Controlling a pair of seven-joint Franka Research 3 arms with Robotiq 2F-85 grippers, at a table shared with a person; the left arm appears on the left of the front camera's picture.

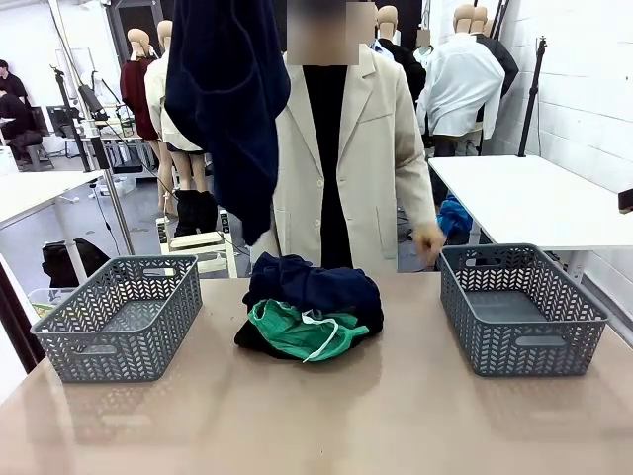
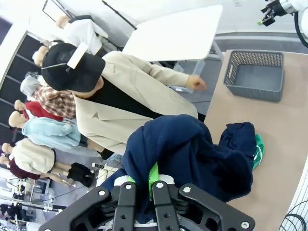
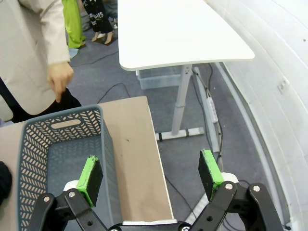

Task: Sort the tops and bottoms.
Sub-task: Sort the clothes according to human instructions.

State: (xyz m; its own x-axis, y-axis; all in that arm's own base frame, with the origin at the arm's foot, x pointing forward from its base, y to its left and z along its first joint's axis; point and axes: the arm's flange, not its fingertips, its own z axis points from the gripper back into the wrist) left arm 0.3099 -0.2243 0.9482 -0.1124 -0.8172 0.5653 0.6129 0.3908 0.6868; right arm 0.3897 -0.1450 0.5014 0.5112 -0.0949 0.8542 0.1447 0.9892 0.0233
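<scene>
Baskets are bracketing the far stretch of the table (image 1: 326, 426). The left basket (image 1: 124, 346) and the right basket (image 1: 519, 346) are standing well apart with nothing showing inside them, likely waiting as the two sorting bins. Between them the green garment (image 1: 297, 332) is lying crumpled, its white drawstring (image 1: 319, 329) trailing over it. A black garment (image 1: 252, 341) is peeking out underneath, and navy folds (image 1: 316, 282) are heaping on top.

Above that pile the navy garment (image 1: 227, 89) is hanging long and loose, presumably raised to part it from the rest; its top is running off the front view. In the left wrist view the left gripper (image 2: 152, 179) is clenching a bunch of that cloth between its pads. The right gripper (image 3: 149, 169) is hovering over the right basket's outer side with jaws spread wide and nothing between them, probably standing by.

Whether the navy folds are the lifted garment's tail or a separate piece, I cannot tell. Beyond the table a person in a beige blazer (image 1: 381, 168) is standing, one hand (image 1: 429, 242) blurring just beside the right basket.
</scene>
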